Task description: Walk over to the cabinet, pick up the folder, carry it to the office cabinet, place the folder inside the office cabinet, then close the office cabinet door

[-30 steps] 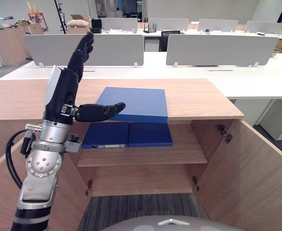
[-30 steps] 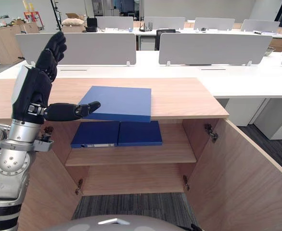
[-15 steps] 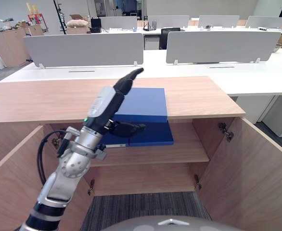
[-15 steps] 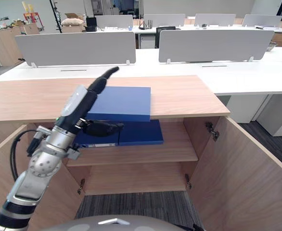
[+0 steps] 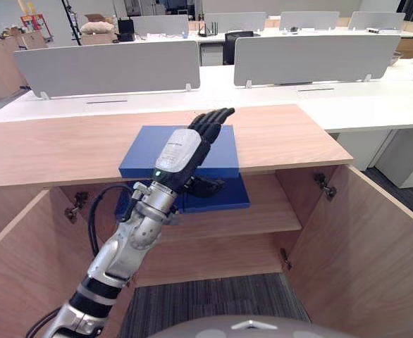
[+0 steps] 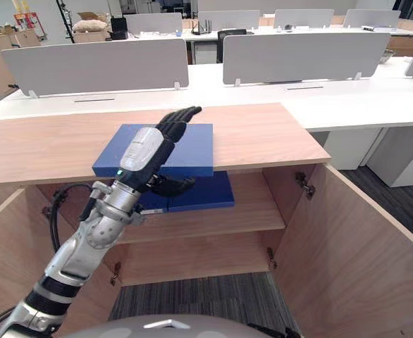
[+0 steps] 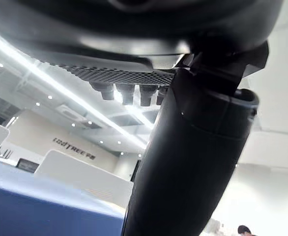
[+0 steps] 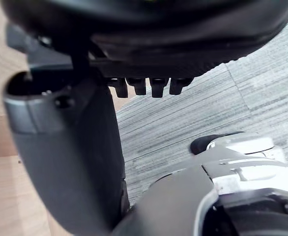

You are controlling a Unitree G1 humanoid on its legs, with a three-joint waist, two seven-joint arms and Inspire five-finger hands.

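Note:
A flat blue folder (image 5: 142, 151) lies on the wooden cabinet top (image 5: 51, 148), its front edge jutting a little past the cabinet's front. My left hand (image 5: 182, 151) reaches over it, open. Its straight fingers (image 5: 213, 120) stretch across the folder's top and the thumb (image 5: 210, 186) sits below the front edge. The left wrist view shows the thumb (image 7: 183, 167) beside the blue folder. My right hand (image 8: 70, 147) hangs open over grey carpet in its own wrist view.
Both cabinet doors stand open, the right door (image 5: 361, 246) wide and the left door (image 5: 16, 267) swung out. Two more blue folders (image 5: 224, 196) lie side by side on the inner shelf (image 5: 263, 215). White desks with grey dividers (image 5: 312, 60) stand behind the cabinet.
My left hand came down from its raised pose and swung right over the folder, fingers now across its top and thumb under its edge. The head camera shifted slightly.

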